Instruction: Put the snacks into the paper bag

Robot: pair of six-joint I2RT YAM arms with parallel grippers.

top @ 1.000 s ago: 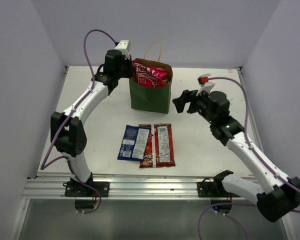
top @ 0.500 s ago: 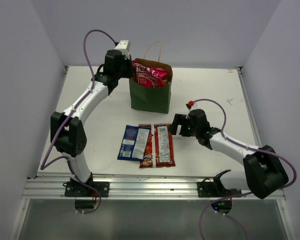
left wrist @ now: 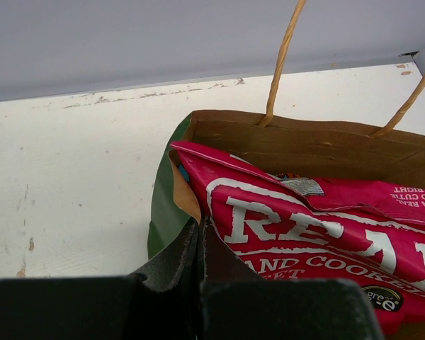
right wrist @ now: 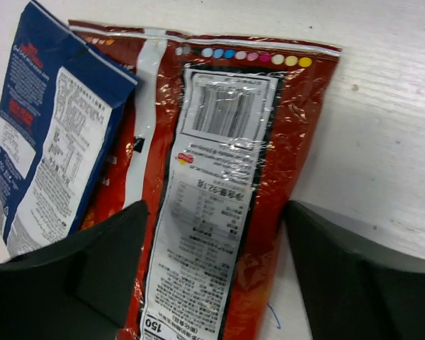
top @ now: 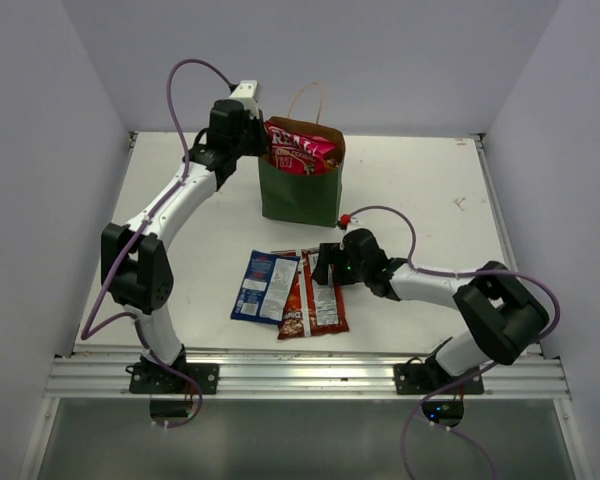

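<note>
At the far side of the white table [top: 430,180], my left gripper [left wrist: 200,237] sits with its jaws pressed together at the near left corner of the green paper bag [top: 300,198], right against the rim; whether paper is pinched between them I cannot tell. The bag stands upright with a tan loop handle [left wrist: 282,67] raised. The pink crisp packet [left wrist: 304,234] lies inside, its top sticking out above the rim. Nearer my bases, 2 packets lie flat. A blue packet [top: 264,285] on the left overlaps an orange-red packet [top: 293,308], which lies barcode side up on the right. My right gripper [top: 325,266] hangs low over that orange-red packet's far end, jaws spread wide, 1 finger [right wrist: 92,269] over it and the other just past its right edge, holding nothing.
</note>
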